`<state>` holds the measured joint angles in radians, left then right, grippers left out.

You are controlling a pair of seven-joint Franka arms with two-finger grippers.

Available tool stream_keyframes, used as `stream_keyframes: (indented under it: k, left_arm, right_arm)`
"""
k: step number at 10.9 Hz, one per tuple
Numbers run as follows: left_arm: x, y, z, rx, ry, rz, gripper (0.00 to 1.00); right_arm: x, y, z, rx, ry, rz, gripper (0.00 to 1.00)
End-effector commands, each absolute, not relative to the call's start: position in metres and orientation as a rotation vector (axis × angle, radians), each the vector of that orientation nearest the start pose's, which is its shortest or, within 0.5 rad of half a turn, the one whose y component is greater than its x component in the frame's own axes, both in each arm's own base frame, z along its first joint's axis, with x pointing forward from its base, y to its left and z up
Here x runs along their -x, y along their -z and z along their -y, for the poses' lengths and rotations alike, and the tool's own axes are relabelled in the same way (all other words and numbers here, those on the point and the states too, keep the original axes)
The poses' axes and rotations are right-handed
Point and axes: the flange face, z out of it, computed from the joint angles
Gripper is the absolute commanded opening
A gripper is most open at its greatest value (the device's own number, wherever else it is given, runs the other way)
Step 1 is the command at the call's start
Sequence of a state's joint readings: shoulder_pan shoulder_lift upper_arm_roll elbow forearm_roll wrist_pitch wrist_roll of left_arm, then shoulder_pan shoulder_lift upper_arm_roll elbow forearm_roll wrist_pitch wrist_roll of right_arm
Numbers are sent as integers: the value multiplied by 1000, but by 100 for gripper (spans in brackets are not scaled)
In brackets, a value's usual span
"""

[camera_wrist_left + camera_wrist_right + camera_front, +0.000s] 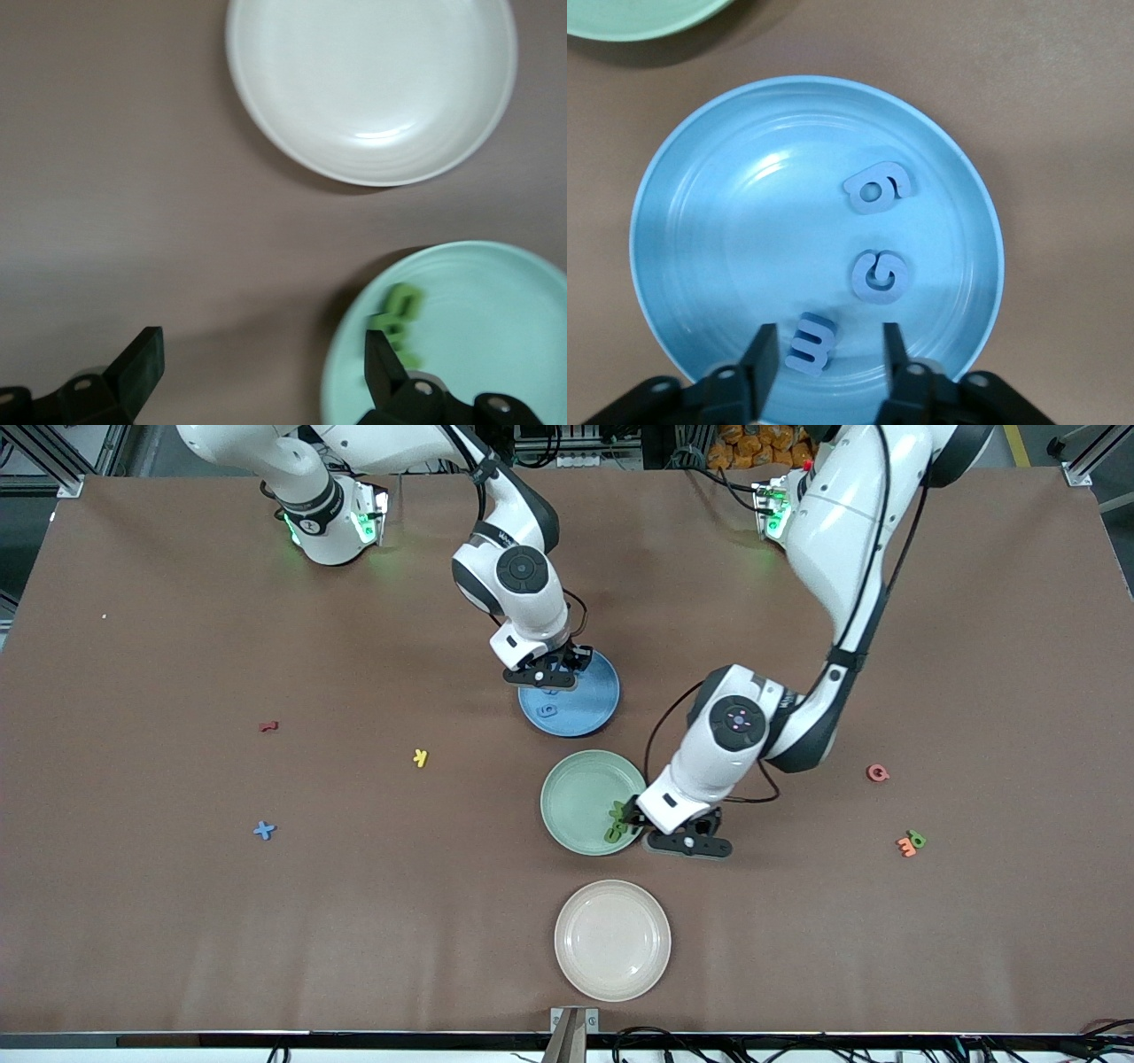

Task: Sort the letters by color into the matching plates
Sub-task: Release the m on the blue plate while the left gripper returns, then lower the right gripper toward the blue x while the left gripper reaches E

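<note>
1. Blue letters (877,189) lie in the blue plate (585,710): three show in the right wrist view, one shaped like a 6, one like a G (879,275), and a small m or 3 shape (810,343) between the tips of the right hand.
2. Green letters (617,822) lie bunched in the green plate (576,797), at the rim toward the left arm's end of the table; their shapes cannot be read.
3. Taking the green plate as the landmark: the blue plate is farther from the front camera, and the cream plate (612,940) is nearer and holds no letters.
4. Loose letters on the table (133,921), again from the green plate: toward the right arm's end lie a yellow letter (421,757), a red letter (268,726) and a blue X-like letter (264,830).
5. Toward the left arm's end lie a red Q-like letter (877,773) and an orange letter (906,847) touching a green letter (917,838).
6. Right hand (825,359) hangs low over the blue plate, its fingers parted on either side of the small blue letter, not pinching it.
7. Left hand (261,363) is low at the green plate's rim, spread wide, one finger (383,359) over the plate by the green letters, the other over bare table; it holds nothing.
8. No writing on the plates or arms can be read.
</note>
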<state>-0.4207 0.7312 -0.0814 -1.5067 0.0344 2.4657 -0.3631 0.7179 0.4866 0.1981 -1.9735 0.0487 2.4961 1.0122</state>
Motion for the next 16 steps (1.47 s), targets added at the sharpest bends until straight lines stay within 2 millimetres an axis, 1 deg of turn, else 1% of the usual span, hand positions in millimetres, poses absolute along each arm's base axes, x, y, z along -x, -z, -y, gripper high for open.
stream_keyframes:
  k: [1, 3, 4, 6, 7, 8, 10, 11, 12, 14, 15, 16]
  left_arm:
    - [-656, -280, 254, 3128, 235, -439, 100]
    - [-662, -278, 205, 3087, 209, -552, 100]
    - [-665, -273, 179, 3065, 187, -619, 100]
    - [-676, -265, 116, 2998, 159, -823, 100]
    - [-679, -262, 92, 2943, 147, -984, 100]
    - [-681, -259, 71, 2905, 139, -1094, 100]
    - [-680, -250, 33, 2833, 107, -1263, 100]
    - [-680, -243, 18, 2795, 89, -1348, 100]
    - [-680, -238, 9, 2762, 76, -1417, 100]
    - [-680, -231, -20, 2729, 65, -1483, 100]
    - [-679, -228, -29, 2725, 59, -1497, 100]
    - [-678, -224, -38, 2751, 59, -1473, 100]
  right_arm:
    - [-393, -231, -485, 3042, -134, -274, 100]
    - [-416, -242, -464, 3057, -146, -258, 100]
    - [-432, -247, -452, 3057, -148, -268, 100]
    - [-459, -250, -426, 3055, -142, -297, 100]
    - [-472, -255, -412, 3049, -132, -307, 100]
    - [-486, -258, -399, 3055, -141, -322, 100]
    - [-517, -270, -362, 3071, -171, -329, 100]
    - [-538, -277, -333, 3068, -158, -367, 100]
    - [-556, -284, -308, 3070, -142, -380, 100]
    - [-590, -293, -248, 3092, -131, -381, 100]
    - [-605, -293, -214, 3105, -112, -379, 100]
    - [-618, -296, -187, 3108, -92, -393, 100]
